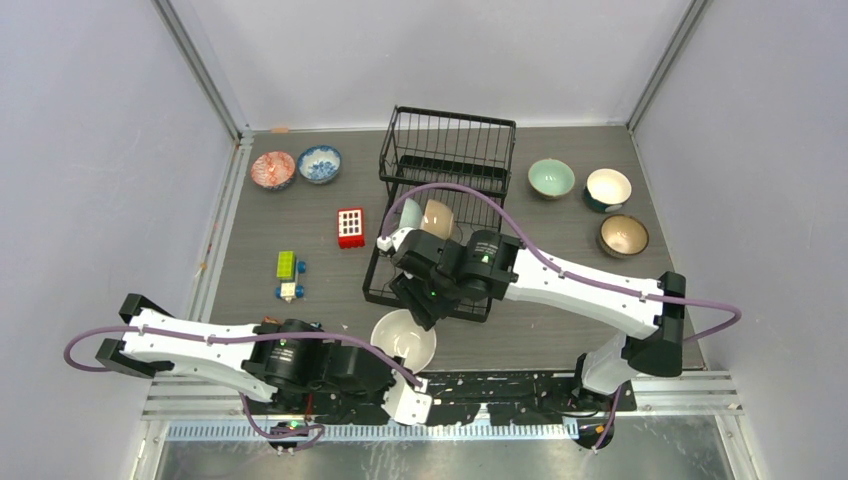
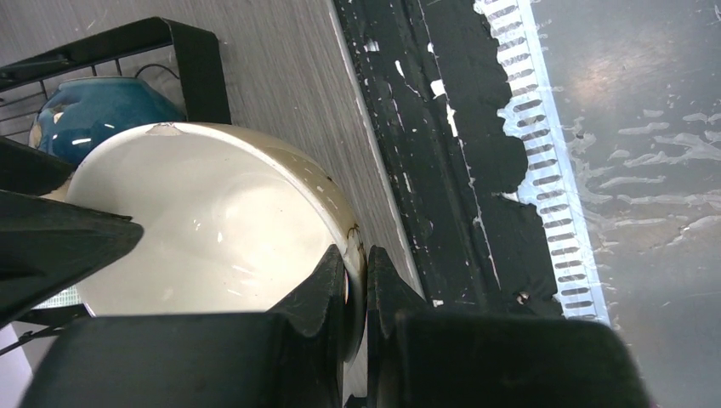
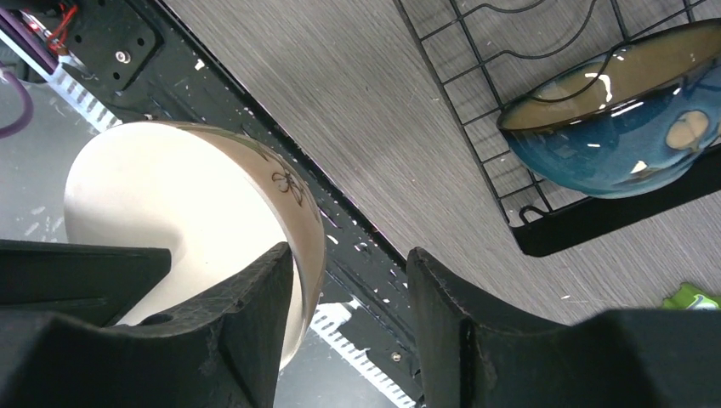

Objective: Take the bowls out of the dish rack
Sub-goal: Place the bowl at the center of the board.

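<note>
A cream bowl (image 1: 403, 340) (image 2: 204, 229) (image 3: 170, 195) is held tilted over the table's near edge, in front of the black wire dish rack (image 1: 447, 150) (image 3: 544, 229). My left gripper (image 1: 415, 385) (image 2: 355, 255) is shut on its rim. My right gripper (image 1: 420, 312) (image 3: 349, 259) straddles the opposite rim, one finger (image 3: 255, 289) inside against the wall, the other standing apart; it is open. In the rack stand a pale green bowl (image 1: 411, 213) and a tan bowl (image 1: 438, 217). A dark blue bowl (image 3: 621, 144) (image 2: 102, 106) lies at the rack's near corner.
Far left are a red patterned bowl (image 1: 272, 170) and a blue-and-white bowl (image 1: 320, 163). To the right of the rack stand a pale green bowl (image 1: 551, 178), a cream-lined bowl (image 1: 608, 188) and a brown bowl (image 1: 623, 235). A red block (image 1: 350, 227) and toy blocks (image 1: 288, 265) lie left of the rack.
</note>
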`<move>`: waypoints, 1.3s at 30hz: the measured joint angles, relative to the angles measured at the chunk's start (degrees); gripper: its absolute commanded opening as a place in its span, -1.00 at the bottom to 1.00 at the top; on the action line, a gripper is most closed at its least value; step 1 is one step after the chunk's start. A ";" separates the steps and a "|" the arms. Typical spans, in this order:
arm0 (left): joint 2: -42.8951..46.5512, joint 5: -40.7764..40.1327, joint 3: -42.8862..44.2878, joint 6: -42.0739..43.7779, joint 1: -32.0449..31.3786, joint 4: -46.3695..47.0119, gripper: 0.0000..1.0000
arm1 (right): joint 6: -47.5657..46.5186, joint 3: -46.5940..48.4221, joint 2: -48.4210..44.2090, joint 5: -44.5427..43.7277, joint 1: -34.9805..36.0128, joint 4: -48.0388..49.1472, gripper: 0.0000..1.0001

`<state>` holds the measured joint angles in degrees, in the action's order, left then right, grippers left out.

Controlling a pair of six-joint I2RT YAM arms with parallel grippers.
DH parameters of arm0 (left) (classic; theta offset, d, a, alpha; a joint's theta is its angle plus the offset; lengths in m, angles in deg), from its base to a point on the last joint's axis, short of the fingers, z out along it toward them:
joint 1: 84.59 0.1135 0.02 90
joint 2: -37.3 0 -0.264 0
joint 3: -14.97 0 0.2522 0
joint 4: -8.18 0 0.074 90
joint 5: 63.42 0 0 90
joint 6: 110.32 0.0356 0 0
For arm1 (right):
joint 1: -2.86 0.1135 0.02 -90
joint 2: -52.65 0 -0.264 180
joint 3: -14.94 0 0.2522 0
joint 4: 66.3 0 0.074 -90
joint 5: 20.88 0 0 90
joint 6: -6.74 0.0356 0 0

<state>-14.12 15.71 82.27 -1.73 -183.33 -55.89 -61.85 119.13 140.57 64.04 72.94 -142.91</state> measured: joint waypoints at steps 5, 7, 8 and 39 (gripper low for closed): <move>0.00 0.00 0.02 -0.13 0.00 -0.13 -0.99 | 0.13 0.00 1.49 0.07 0.37 0.57 -0.05; 0.00 -0.04 0.02 -0.15 0.00 -0.17 -0.99 | 0.24 0.00 1.62 0.20 0.59 0.92 -0.08; 0.00 -0.04 0.02 -0.15 0.00 -0.20 -1.00 | 0.28 0.00 1.64 0.26 0.66 1.01 -0.09; -0.09 -0.11 0.02 -0.15 0.00 -0.37 -1.00 | 1.07 -0.42 4.00 0.17 2.56 1.60 -0.34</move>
<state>-14.21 15.60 82.29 -1.88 -183.33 -56.26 -60.78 118.72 144.57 64.21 75.50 -141.32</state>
